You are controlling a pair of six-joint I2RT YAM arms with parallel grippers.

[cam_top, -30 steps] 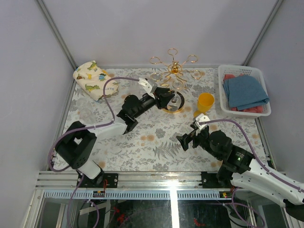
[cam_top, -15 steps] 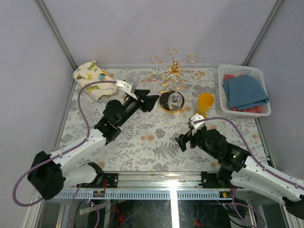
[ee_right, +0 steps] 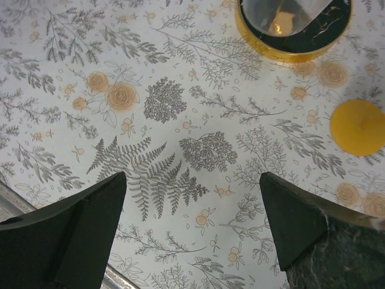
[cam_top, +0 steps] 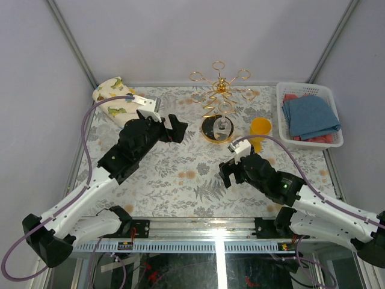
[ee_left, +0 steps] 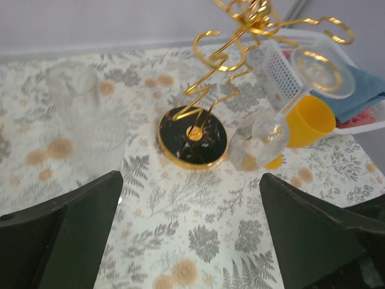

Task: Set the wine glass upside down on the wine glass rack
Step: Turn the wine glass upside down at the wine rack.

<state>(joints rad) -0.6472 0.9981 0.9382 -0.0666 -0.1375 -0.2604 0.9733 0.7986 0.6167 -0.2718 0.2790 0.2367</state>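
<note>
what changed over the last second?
Left tool pulled back leftward from the wine glass rack and opened, leaving the wine glass hanging upside down there. Right tool, open, barely moved. The rack, yellow cup and basket stayed put.

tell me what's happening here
The glass hangs upside down from an arm of the gold rack, so the placing looks done. The left gripper is open and empty, off to the rack's left. The right gripper is open too, above the table, holding nothing.
</note>
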